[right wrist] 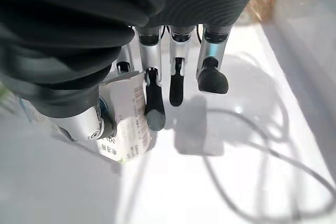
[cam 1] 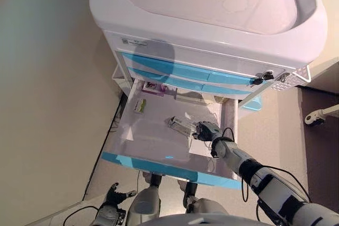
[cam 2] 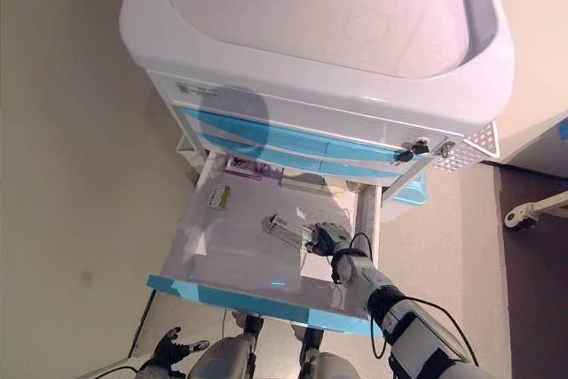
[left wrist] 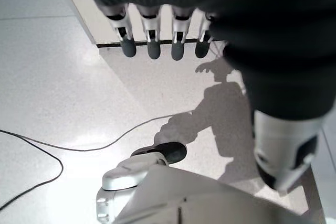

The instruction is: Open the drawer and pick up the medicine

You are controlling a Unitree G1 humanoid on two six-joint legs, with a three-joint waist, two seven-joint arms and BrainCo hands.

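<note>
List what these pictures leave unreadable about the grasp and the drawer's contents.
- Medicine box: right wrist view, mostly hidden behind the right hand; print too small.
- Small items at the drawer back: head views, too small to identify.
- Left hand: idle above the floor, drawer out of its view.

The open drawer (cam 1: 132, 146) was left bare across its near left floor. Its far edge was crowded by small packets (cam 1: 154, 87), and entry from above was limited by the closed drawers (cam 1: 180, 72).

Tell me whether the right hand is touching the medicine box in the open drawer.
Touching. In the right wrist view the right hand pinches the white medicine box between thumb and fingers, with no gap showing.
</note>
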